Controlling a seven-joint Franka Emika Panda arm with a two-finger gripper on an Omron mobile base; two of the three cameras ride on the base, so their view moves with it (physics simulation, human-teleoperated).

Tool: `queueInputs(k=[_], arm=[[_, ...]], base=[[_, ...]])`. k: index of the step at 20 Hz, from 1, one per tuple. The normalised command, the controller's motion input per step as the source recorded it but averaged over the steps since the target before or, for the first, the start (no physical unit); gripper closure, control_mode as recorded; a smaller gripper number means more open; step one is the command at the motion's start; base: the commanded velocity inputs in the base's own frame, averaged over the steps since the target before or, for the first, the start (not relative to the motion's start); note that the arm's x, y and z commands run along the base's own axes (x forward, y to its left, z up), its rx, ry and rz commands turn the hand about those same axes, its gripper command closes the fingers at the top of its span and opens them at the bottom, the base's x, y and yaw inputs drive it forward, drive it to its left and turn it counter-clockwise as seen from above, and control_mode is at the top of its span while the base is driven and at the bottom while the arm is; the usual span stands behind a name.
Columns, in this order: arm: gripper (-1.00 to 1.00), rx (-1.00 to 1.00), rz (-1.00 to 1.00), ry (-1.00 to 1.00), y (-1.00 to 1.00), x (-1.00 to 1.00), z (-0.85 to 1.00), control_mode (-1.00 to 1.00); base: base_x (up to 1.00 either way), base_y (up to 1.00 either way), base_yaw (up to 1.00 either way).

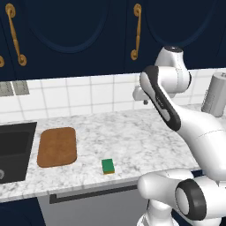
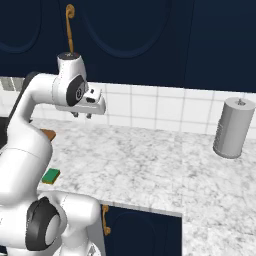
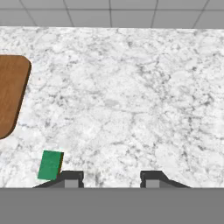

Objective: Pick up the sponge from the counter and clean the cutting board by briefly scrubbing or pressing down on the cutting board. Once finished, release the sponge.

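Observation:
The sponge (image 1: 107,166), a small green block with a thin yellow base, lies near the front edge of the marble counter (image 1: 145,132). The brown wooden cutting board (image 1: 57,146) lies flat to its left, apart from it. My gripper (image 2: 81,115) hangs open and empty high above the counter (image 2: 150,160), near the tiled wall, right of and behind the sponge (image 2: 51,176). In the hand view the sponge (image 3: 50,165) sits just left of the left fingertip (image 3: 72,178), the board (image 3: 11,94) is cut off at the left edge, and nothing lies between the fingers.
A dark sink basin (image 1: 13,150) is set into the counter left of the board. A grey cylindrical canister (image 2: 231,128) stands at the back right by the wall. Dark blue cabinets with brass handles (image 1: 137,31) hang overhead.

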Motion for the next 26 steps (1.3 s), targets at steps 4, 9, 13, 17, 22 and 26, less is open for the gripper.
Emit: queueInputs(k=[4,9,13,17,22,26], arm=[[-1.0,0.0,0.0,0.0,0.01,-0.03,-0.01,-1.0],[-1.0,-0.03,0.03,0.06,0.6,-0.13,-0.26,-1.0],[-1.0,0.0,0.01,0.08,0.9,-0.15,-0.76,-1.0],[-1.0,-0.05,0.0,0.25,1.0,0.07,-1.0,-1.0],[-1.0,-0.08,0.0,0.22,0.9,0.05,-1.0,-1.0],[-1.0,0.0,0.0,0.23,0.26,0.0,-0.83,-1.0]], base=[[0.0,0.0,0.0],[0.0,0.0,0.0],[0.0,0.0,0.0],[0.0,0.0,0.0],[0.0,0.0,0.0],[0.0,0.0,0.0]])
